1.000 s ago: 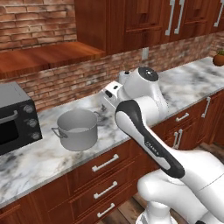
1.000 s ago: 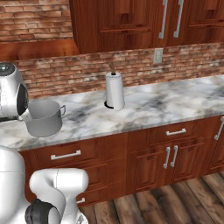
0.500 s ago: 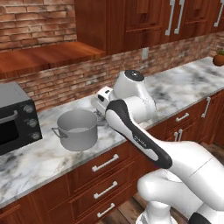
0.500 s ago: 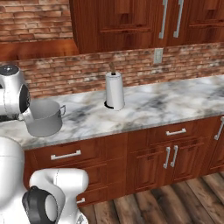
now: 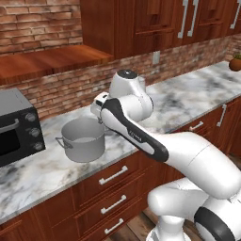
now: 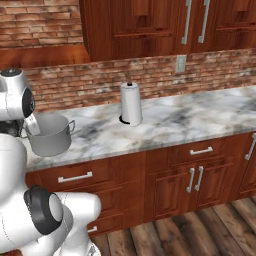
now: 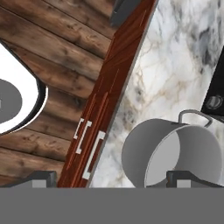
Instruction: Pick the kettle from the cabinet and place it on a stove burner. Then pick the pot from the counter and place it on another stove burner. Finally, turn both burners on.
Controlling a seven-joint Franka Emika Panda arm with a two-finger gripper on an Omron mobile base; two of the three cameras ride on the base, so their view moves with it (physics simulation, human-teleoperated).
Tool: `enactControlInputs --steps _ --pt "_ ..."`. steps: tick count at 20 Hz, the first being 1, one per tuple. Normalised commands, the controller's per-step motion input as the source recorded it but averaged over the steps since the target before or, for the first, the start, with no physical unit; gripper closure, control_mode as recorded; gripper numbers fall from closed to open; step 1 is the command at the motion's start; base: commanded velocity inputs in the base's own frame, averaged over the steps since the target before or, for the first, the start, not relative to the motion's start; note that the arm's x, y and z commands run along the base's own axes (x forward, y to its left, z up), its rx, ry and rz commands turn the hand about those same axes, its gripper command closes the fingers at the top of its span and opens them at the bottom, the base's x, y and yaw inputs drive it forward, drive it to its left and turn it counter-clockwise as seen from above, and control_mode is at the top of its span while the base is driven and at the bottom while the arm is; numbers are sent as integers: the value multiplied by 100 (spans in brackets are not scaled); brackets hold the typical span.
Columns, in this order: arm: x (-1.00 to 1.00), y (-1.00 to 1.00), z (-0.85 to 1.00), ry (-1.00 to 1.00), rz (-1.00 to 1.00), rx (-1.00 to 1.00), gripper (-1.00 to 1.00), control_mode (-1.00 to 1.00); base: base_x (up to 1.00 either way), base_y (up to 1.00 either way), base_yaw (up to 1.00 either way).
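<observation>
The pot (image 5: 84,140) is a wide grey metal stockpot on the white marble counter (image 5: 183,101), also seen from the other side as the pot (image 6: 50,135). My gripper (image 7: 111,178) hangs open and empty above the pot's right rim and the counter's front edge. In the hand view the pot (image 7: 175,153) lies just ahead of the right fingertip (image 7: 183,176). The cabinet's plank ledge (image 5: 47,61) runs along the brick wall above the pot. The kettle and the stove burners are out of view.
A black toaster oven (image 5: 14,127) stands on the counter left of the pot. A tall white paper-towel roll (image 6: 131,103) stands right of it near the wall. Drawer fronts (image 5: 113,175) with silver handles lie below the counter edge.
The arm has swung left, carrying the hand from right of the pot to above its right rim. The jaws stayed open. The pot has not moved.
</observation>
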Motion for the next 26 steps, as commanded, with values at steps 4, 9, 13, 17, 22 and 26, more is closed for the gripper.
enactControlInputs --steps 4,9,13,17,22,26 --pt "23 13 -23 2 1 -4 -100 -100 0 0 0" --pt "17 13 -29 0 0 -2 -100 -100 0 0 0" --pt "17 9 -27 0 0 0 -100 -100 0 0 0" --pt "26 7 -23 0 0 0 -100 -100 0 0 0" --pt "29 12 -25 0 0 -1 -100 -100 0 0 0" --pt "27 11 -23 0 0 -2 -100 -100 0 0 0"
